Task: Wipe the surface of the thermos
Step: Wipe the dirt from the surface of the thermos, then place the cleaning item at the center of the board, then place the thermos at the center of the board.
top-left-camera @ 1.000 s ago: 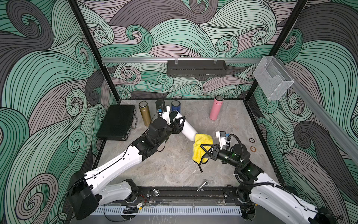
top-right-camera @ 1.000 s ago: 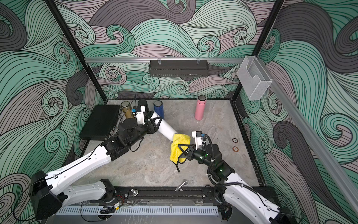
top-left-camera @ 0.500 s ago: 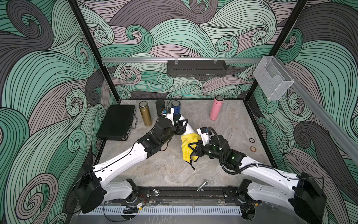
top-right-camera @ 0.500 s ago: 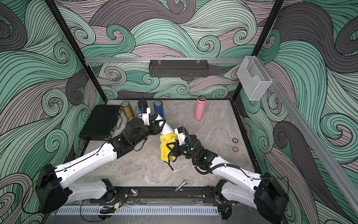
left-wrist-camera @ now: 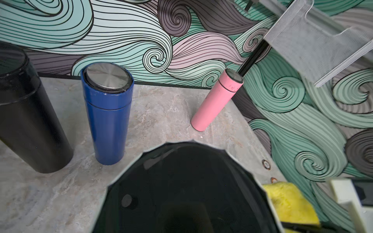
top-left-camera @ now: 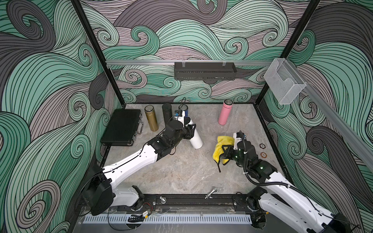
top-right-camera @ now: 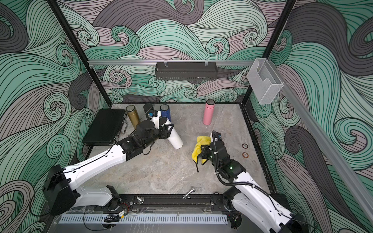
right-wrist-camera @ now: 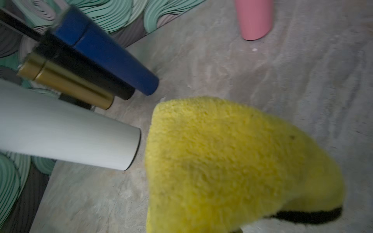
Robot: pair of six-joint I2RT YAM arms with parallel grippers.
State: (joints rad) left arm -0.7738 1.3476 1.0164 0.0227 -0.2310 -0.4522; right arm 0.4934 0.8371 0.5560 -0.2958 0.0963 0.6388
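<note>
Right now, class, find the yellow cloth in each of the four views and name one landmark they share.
Top view: yellow cloth right of centre, in front of the pink thermos.
Top view: yellow cloth right of centre too.
Left wrist: yellow cloth partly in frame, nearer than the pink thermos.
Right wrist: yellow cloth large and close, pink thermos beyond.
Shared landmark: pink thermos.

The walls point(top-left-camera: 201, 30) carry green, grey and pale pink wave patterns. The floor point(top-left-camera: 181, 171) looks like grey marble. On the far wall a black shelf point(top-left-camera: 204, 71) hangs from an aluminium rail point(top-left-camera: 141, 62); a silver-grey metal mesh holder point(top-left-camera: 282, 84) is on the right wall.
</note>
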